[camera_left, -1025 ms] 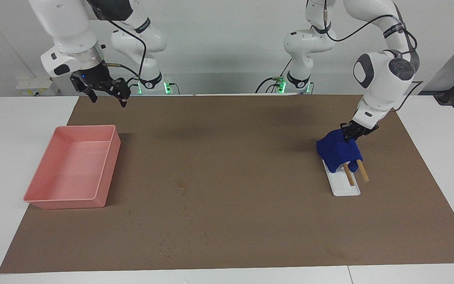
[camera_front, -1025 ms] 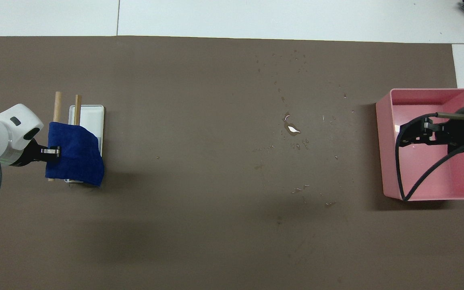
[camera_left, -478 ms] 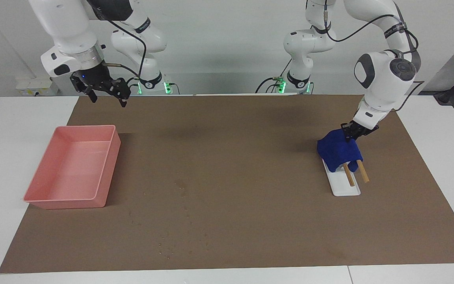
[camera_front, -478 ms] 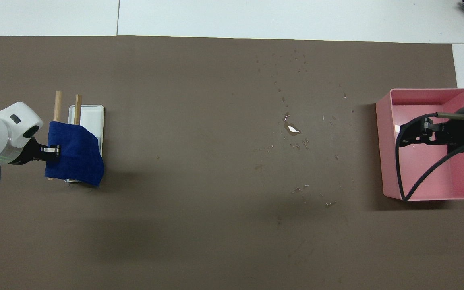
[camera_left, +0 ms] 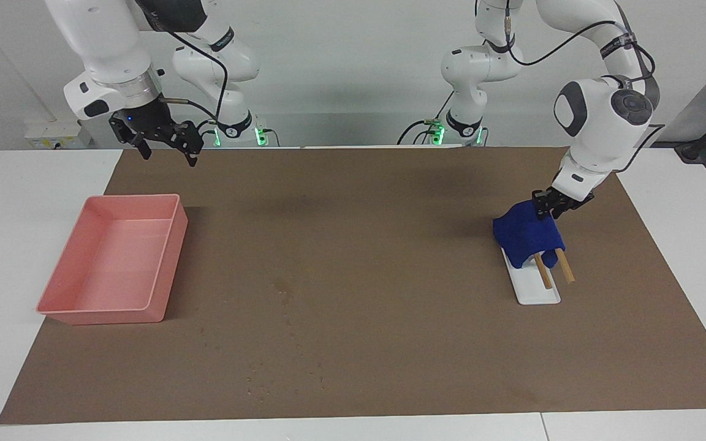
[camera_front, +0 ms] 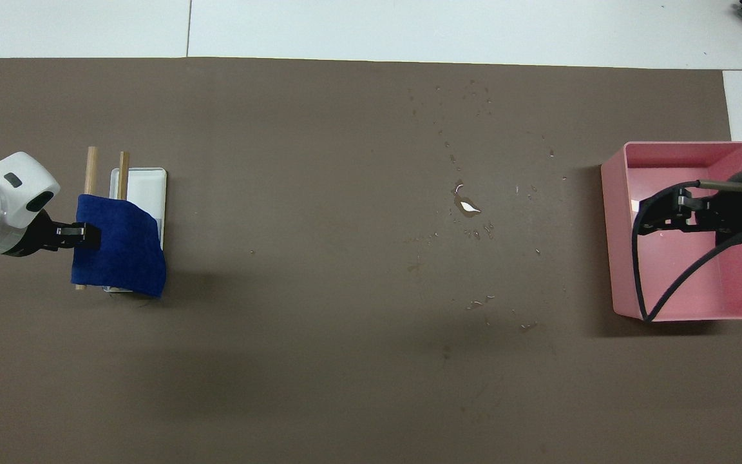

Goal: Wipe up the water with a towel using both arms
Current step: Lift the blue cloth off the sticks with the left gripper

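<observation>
Now, the blue towel [camera_left: 527, 236] is draped over two wooden rods [camera_left: 554, 269] on a white stand [camera_left: 537, 293] at the left arm's end of the surface. The left gripper [camera_left: 548, 205] sits at the towel's top edge; whether it has a hold, I cannot tell. The right gripper [camera_left: 166, 150] waits up by the pink tray [camera_left: 114, 260], fingers apart. The danger is a weak pinch letting the towel slide off, or a snag tipping the stand. The water drops [camera_front: 467, 206] lie well apart, unwiped.

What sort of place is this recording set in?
Most likely a robotics lab workbench: two arms stand at a white table covered by a brown mat, with staged props only, a blue towel on a small rack and a pink bin.
</observation>
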Robot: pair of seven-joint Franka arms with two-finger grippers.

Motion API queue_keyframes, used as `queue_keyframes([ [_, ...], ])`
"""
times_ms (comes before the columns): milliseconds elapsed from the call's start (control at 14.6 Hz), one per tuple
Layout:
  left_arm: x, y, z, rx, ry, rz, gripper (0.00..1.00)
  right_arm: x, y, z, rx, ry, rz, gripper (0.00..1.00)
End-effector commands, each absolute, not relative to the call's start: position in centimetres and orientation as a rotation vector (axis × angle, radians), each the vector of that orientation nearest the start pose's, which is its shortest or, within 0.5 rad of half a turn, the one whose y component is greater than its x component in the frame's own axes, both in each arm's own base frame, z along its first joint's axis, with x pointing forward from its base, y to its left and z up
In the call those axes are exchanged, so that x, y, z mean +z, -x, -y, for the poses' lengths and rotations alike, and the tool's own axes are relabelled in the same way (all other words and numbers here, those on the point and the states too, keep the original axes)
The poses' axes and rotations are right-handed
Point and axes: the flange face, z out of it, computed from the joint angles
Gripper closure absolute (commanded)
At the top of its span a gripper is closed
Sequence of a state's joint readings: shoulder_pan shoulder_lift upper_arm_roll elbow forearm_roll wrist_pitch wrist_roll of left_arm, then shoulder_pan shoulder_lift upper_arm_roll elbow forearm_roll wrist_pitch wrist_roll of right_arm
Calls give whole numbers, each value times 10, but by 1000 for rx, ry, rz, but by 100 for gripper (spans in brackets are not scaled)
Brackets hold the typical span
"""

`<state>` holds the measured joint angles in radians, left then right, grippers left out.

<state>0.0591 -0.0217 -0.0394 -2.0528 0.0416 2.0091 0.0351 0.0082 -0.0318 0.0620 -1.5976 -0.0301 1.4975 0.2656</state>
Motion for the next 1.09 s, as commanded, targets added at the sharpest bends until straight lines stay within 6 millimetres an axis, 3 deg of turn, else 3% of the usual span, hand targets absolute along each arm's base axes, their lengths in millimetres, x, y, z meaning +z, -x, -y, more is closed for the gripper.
queue_keyframes([
  [0, 447, -539, -10, 42, 3093, -63, 22, 624, -527, -36, 91, 3162, -318, 0],
  [137, 443, -539, -10, 21, 3092, -66, 23, 624, -527, -36, 89, 3161, -318, 0],
  [342, 440, -539, -9, 4, 3092, -64, 44, 624, -527, -36, 89, 3161, -318, 0],
  [547, 440, -539, -9, -6, 3092, -48, 59, 624, -527, -36, 91, 3162, -318, 0],
  [752, 434, -537, -9, -1, 3093, -52, 60, 624, -527, -36, 89, 3161, -318, 0],
  [820, 430, -536, -9, -11, 3093, -53, 55, 624, -527, -36, 89, 3161, -318, 0],
  [888, 428, -536, -8, -20, 3093, -56, 43, 624, -527, -36, 89, 3161, -318, 0],
  [1025, 428, -536, -8, -20, 3093, -56, 48, 624, -528, -36, 89, 3161, -318, 0],
])
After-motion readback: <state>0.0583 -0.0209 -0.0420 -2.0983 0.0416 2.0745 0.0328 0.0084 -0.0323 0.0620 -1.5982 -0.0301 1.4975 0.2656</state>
